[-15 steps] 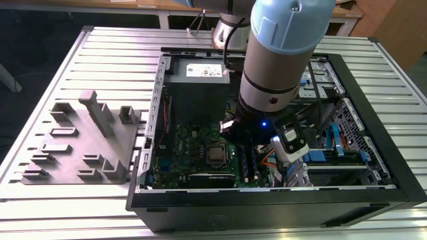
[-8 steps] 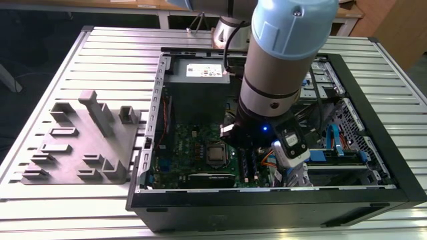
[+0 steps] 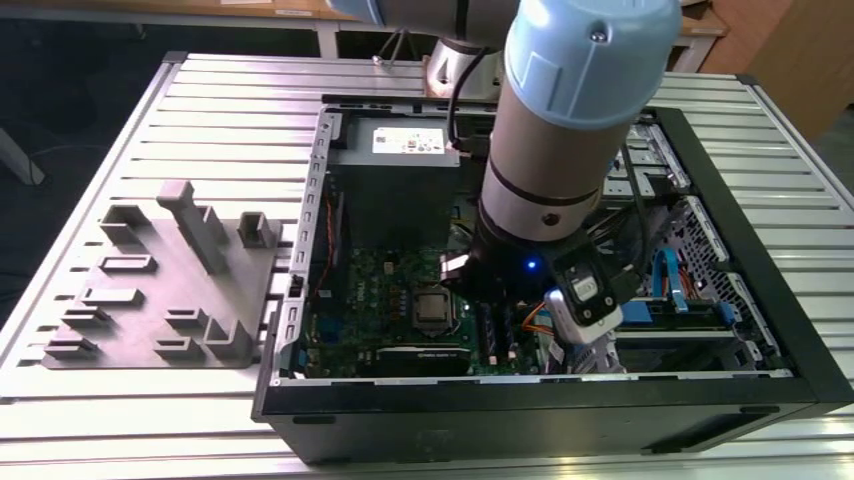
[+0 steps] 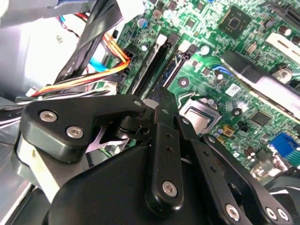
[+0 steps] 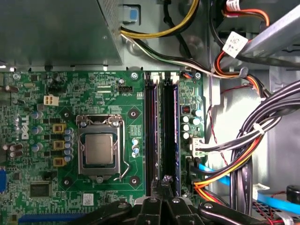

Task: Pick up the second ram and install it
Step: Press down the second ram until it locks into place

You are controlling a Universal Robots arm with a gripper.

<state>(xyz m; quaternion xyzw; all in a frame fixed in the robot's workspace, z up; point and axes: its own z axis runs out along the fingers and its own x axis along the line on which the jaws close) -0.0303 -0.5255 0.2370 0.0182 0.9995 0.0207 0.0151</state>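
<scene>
Arm (image 3: 561, 130) reaching steeply down into the open computer case (image 3: 747, 390), gripper (image 5: 164, 180) closed, pressing the second ram (image 5: 169, 126) into its motherboard (image 5: 56, 93) slot beside the processor (image 5: 99, 148).

Slatted metal table (image 3: 200, 90), computer case (image 3: 747, 330), grey block (image 3: 160, 290)

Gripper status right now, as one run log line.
gripper: shut | position: low over one end of memory slots | neighbour: processor beside slots | held: nothing seen | ram seating: cannot tell
</scene>
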